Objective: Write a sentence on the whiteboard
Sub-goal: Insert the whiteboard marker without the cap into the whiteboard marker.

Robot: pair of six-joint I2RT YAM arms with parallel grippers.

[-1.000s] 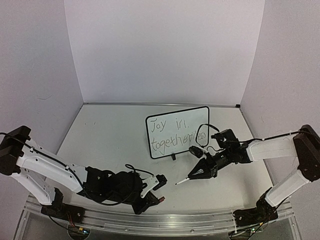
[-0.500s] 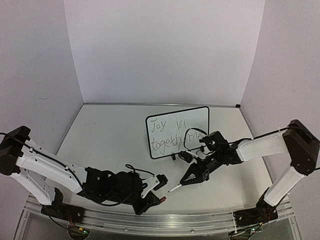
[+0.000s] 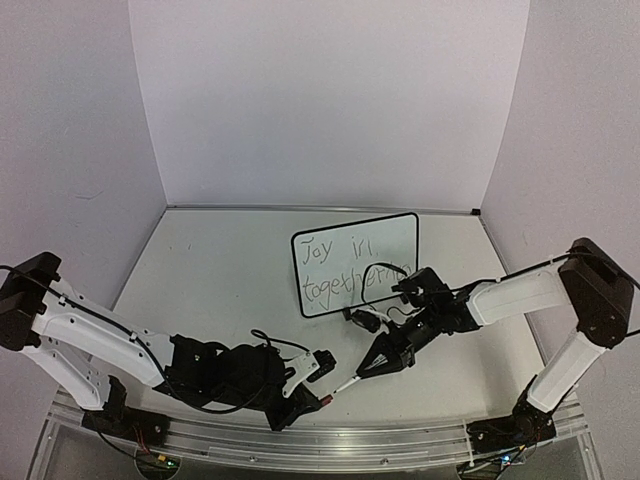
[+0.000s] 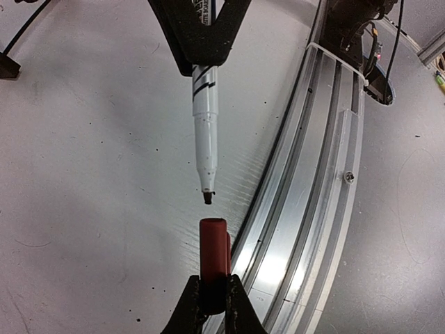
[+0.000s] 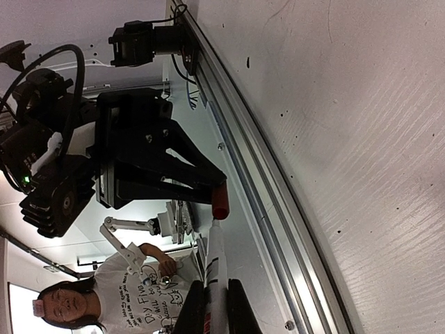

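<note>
Red marker cap (image 4: 214,247) is what my left gripper (image 4: 214,289) has pinched, its fingers closed almost fully on the cap's lower half. It sits low in the middle of the overhead frame, over the near edge of the table (image 3: 220,270) and just beside the aluminium rail (image 4: 306,174). That arm has not shifted over the last second.

The change is just to its right. My right gripper (image 3: 378,358) is clamped fully on the white marker (image 4: 206,118). A second ago it hung lower right of the board with the marker tip well apart from the cap. Since then it has swung down and to the left. In the left wrist view the dark tip now points straight at the cap's upper end, nearly in line with it. A small gap is left between them, so they are not touching.

My whiteboard (image 3: 390,235) stands on its feet at the centre of the overhead frame, where it stood before. The sentence (image 3: 340,268) runs across it in two lines, "Joy in" over "together…"; I cannot read the end of the lower line. The board lies above the right gripper and slightly left of it, near but apart. From the left gripper it is up and to the right, well apart.
</note>
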